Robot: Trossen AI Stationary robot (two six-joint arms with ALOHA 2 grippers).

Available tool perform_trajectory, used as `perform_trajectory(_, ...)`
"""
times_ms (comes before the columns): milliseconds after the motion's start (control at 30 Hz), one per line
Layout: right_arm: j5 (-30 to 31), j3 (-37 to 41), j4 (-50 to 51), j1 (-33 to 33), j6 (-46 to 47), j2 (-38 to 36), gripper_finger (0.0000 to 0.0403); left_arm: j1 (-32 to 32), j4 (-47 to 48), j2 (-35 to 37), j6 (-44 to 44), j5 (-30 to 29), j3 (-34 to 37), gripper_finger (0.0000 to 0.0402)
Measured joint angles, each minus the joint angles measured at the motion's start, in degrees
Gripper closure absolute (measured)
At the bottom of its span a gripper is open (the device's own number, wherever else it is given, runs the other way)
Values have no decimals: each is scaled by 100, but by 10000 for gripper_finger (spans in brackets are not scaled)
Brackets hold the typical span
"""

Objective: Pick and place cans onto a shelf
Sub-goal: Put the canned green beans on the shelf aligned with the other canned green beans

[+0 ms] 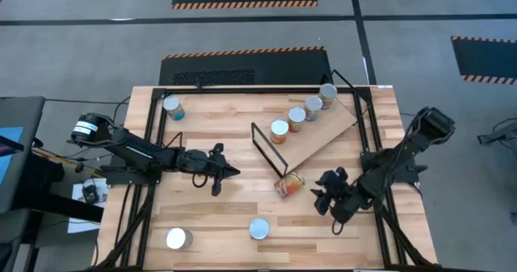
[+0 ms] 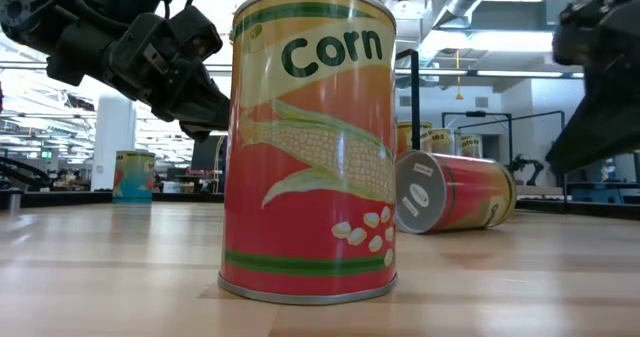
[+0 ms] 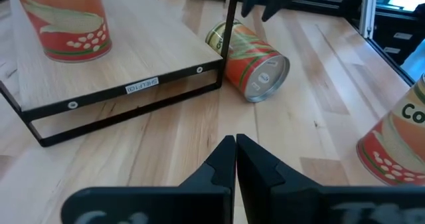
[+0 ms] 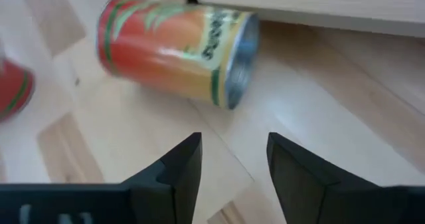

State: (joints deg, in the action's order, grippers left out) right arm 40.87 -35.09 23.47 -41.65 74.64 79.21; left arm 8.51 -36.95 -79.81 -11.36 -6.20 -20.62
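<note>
Right gripper (image 1: 329, 198): jaws part open, nothing between them, hovering low over the worktop (image 1: 218, 232). The fallen can (image 1: 289, 183) lies on its side at roughly 10 o'clock from these jaws in the high view, near but apart from them, just off the shelf's (image 1: 323, 139) wire-frame end. In the right wrist view the can (image 4: 176, 48) sits ahead of the open jaws, its long axis running crosswise to their reach and its silvery end turned to one side.

Left gripper (image 1: 220, 173): jaws closed on nothing, parked at about 9 o'clock from the fallen can and farther off. Judgement: the right arm is the nearer one, and a grasp across the can's round body looks feasible.

Four cans stand in a row on the shelf; three more stand upright on the worktop.
</note>
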Motion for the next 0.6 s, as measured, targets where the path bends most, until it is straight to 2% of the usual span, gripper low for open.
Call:
perform_trajectory(100,-519,229,-479,376,-1014,-263,208,0,-2,0,130,0,0,402)
perform_trajectory(233,-1162,1001,-1703,819,-1957,-574,219,0,-4,0,188,2,-2,402)
perform_trajectory(467,-973,2264,-3793,969,-2679,-1144,231,0,4,0,268,122,-2,402)
perform_trajectory(600,-943,2582,-4707,1194,-3095,-1144,220,0,-4,0,359,153,-2,402)
